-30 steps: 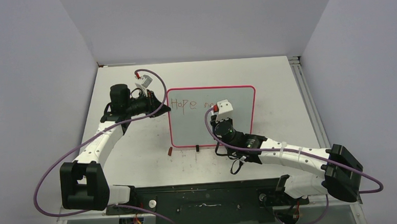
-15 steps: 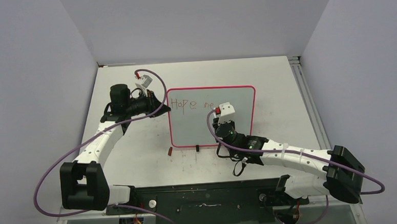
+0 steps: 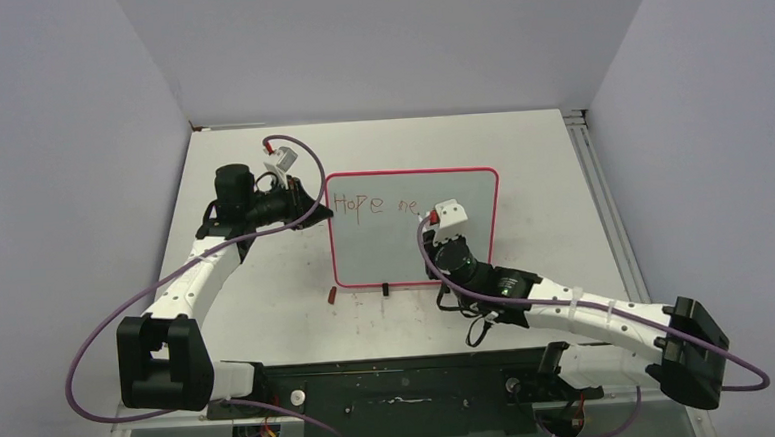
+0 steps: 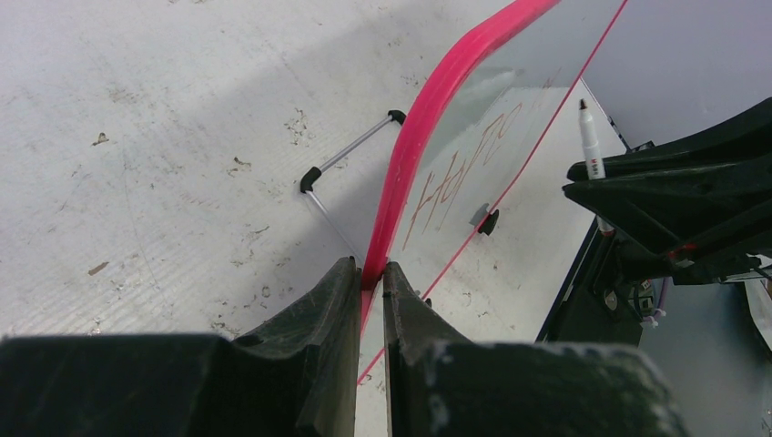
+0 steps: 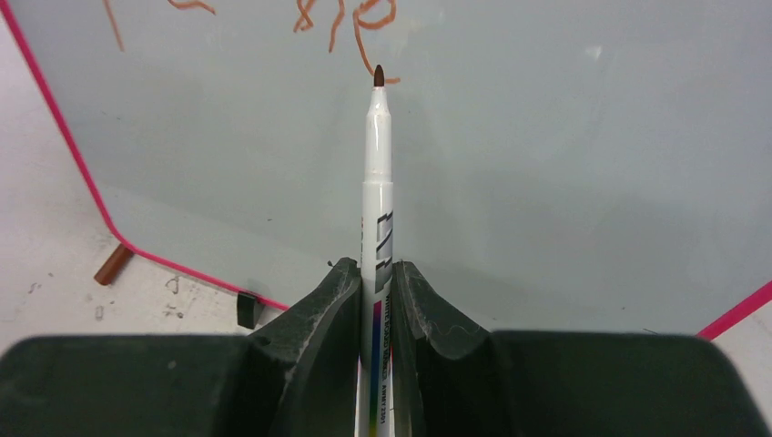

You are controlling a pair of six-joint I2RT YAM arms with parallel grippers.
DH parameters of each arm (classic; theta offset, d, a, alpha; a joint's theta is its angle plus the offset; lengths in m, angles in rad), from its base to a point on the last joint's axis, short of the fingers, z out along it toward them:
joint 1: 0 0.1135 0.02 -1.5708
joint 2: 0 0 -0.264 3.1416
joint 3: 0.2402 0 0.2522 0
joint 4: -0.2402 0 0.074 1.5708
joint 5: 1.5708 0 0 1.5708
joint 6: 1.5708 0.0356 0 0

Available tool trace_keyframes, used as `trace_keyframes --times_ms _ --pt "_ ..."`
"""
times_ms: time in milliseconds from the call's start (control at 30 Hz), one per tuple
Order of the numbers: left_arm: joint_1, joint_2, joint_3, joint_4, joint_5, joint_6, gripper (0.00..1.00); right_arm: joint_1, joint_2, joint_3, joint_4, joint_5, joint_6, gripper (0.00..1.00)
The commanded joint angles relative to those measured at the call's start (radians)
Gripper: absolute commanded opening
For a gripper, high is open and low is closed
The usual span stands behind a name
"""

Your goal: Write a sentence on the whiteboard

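**Now: second word half written**

Mid-table point(image 3: 542, 190), well off both side edges, the whiteboard point(image 3: 385, 249) stands on its feet. My left gripper point(image 4: 371, 273) is clamped on its pink left frame. My right gripper point(image 5: 376, 273) is closed around the marker point(image 5: 378, 164), brown tip just off the board near the "e". The sentence point(image 3: 373, 205) reads "Hope ne", top line only.

Inspection of my left arm point(image 3: 201, 273) and right arm point(image 3: 589, 313): white link shells, black joint housings, black base blocks point(image 3: 166, 362). One purple cable point(image 3: 97, 332) runs along each. There is a white camera box point(image 3: 451, 213) with a red fitting at the right wrist. Fingers of my left gripper point(image 4: 370, 266) and right gripper point(image 5: 376, 266) are matte black and moulded, with edges scuffed pale.
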Motion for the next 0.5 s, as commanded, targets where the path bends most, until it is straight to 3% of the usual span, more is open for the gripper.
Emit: trace_keyframes --times_ms 0,133,467 --pt "0.001 -0.035 0.017 0.01 -0.018 0.006 0.0 -0.008 -0.105 0.008 0.067 -0.036 -0.06 0.05" --pt "0.001 -0.036 0.018 0.009 -0.019 0.006 0.0 -0.018 -0.078 0.063 -0.02 0.001 -0.082 0.05" --pt "0.001 -0.04 0.016 0.007 -0.019 0.008 0.0 -0.08 -0.008 0.101 0.001 -0.107 -0.115 0.05"
